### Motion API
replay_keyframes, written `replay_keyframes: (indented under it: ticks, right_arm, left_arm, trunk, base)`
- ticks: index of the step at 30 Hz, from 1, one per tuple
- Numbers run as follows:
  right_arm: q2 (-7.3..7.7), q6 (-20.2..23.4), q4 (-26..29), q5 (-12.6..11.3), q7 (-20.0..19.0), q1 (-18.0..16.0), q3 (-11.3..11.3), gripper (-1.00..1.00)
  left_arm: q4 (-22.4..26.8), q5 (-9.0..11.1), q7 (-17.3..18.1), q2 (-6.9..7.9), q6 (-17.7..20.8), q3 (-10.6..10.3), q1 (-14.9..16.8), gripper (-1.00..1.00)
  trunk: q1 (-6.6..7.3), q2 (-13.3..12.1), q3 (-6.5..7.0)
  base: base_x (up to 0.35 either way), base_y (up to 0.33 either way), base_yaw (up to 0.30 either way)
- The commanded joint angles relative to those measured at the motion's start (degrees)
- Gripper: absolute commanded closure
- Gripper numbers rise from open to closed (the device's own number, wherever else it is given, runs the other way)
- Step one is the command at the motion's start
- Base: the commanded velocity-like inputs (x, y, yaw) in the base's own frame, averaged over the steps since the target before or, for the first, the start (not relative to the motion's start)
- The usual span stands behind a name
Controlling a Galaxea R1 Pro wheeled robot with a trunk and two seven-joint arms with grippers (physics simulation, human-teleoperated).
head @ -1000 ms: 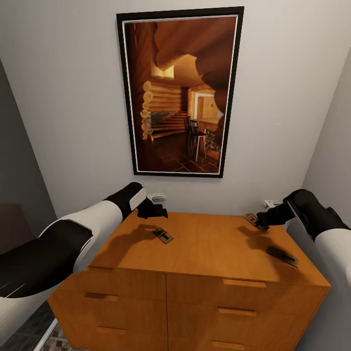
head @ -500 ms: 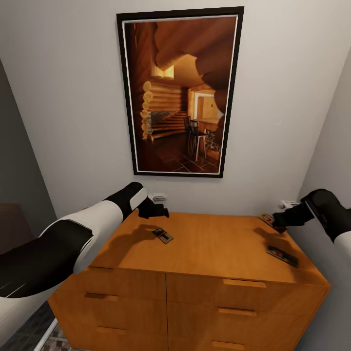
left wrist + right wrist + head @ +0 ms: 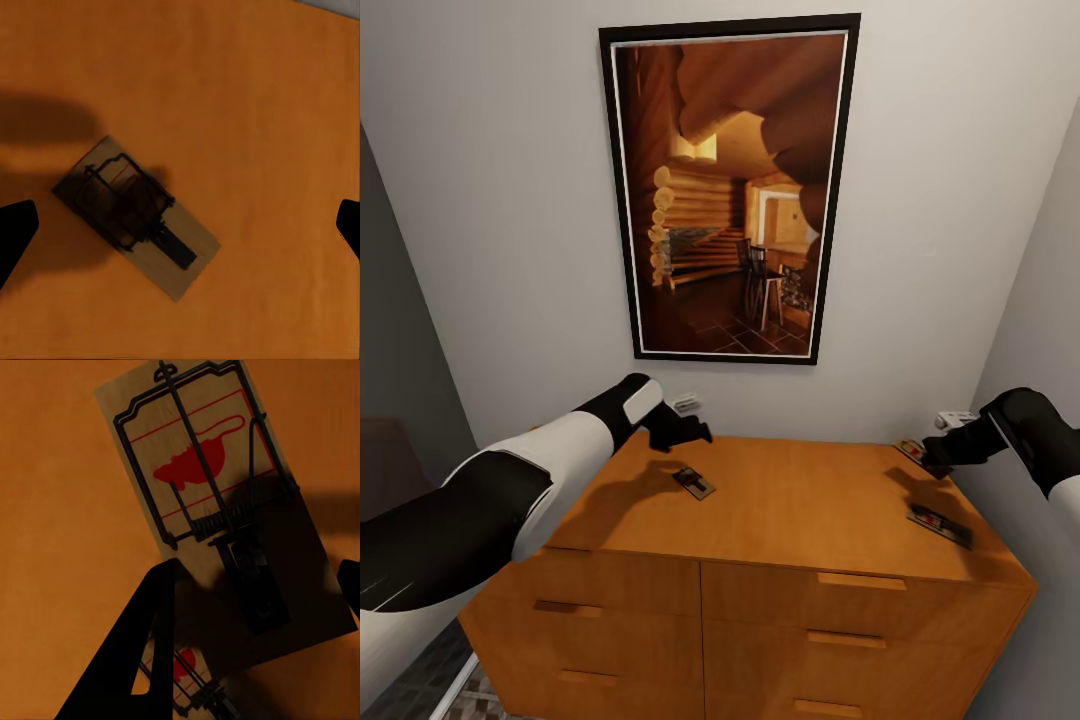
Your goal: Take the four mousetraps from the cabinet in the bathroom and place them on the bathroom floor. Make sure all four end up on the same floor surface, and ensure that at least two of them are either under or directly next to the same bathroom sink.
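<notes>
The orange-brown cabinet [image 3: 790, 510] stands against the wall below me. One mousetrap [image 3: 693, 483] lies flat on its top at the left. My left gripper [image 3: 692, 433] hovers just above and behind it, open; in the left wrist view that mousetrap [image 3: 135, 214] sits between the widely spread fingertips [image 3: 15, 232]. My right gripper [image 3: 934, 462] is over the top's far right corner, shut on a second mousetrap [image 3: 910, 449], held tilted above the wood. The right wrist view shows this held mousetrap [image 3: 202, 487] close up. A third mousetrap [image 3: 939, 524] lies on the top nearer me.
A tall framed picture [image 3: 728, 190] hangs on the wall behind the cabinet. A grey wall [image 3: 1040, 300] closes in right beside the cabinet's right end. Drawer fronts with slim handles [image 3: 860, 581] face me. A strip of patterned floor [image 3: 420, 690] shows at lower left.
My right gripper carried its mousetrap rightward toward the cabinet's far right corner, then held still. The left gripper shifted slightly right above its trap.
</notes>
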State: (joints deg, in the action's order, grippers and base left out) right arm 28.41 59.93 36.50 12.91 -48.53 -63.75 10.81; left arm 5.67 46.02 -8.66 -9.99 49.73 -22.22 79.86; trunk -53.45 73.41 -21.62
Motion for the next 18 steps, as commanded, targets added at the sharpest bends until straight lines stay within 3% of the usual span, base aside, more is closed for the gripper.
replay_keyframes:
  ticks: [1,5,8,10,12,18]
  right_arm:
    - [0.04,0.1,0.1,0.5,-0.6,-0.1,0.2,1.00]
    - [0.00,0.1,0.1,0.5,-0.6,-0.1,0.3,1.00]
    - [-0.02,0.1,0.2,0.5,-0.7,-0.1,0.3,1.00]
    - [-0.02,0.1,0.2,0.5,-0.7,-0.1,0.3,1.00]
    - [-0.01,0.1,0.2,0.5,-0.7,-0.1,0.3,1.00]
    - [0.05,0.1,0.2,0.5,-0.6,-0.1,0.3,1.00]
  left_arm:
    - [0.1,1.3,-1.8,0.00,0.1,-0.2,0.0,-1.00]
    - [0.1,5.3,-7.2,0.00,-0.1,-0.2,0.0,-1.00]
    - [0.1,10.1,-11.6,0.00,-2.3,-0.2,0.0,-1.00]
    - [0.2,12.0,-13.7,0.00,-3.6,-0.2,0.0,-1.00]
    - [0.3,15.0,-18.7,0.00,-5.3,-0.2,0.0,-1.00]
    - [2.0,17.2,-24.2,0.00,-6.0,-0.3,0.0,-1.00]
  trunk:
    - [0.00,0.0,-0.07]
    - [0.00,0.0,-0.07]
    - [0.00,0.0,-0.07]
    - [0.00,0.0,-0.07]
    - [0.00,0.0,-0.07]
    - [0.00,0.0,-0.07]
  base:
    - [0.000,0.000,0.000]
    - [0.000,0.000,0.000]
    - [0.000,0.000,0.000]
    - [0.000,0.000,0.000]
    - [0.000,0.000,0.000]
    - [0.000,0.000,0.000]
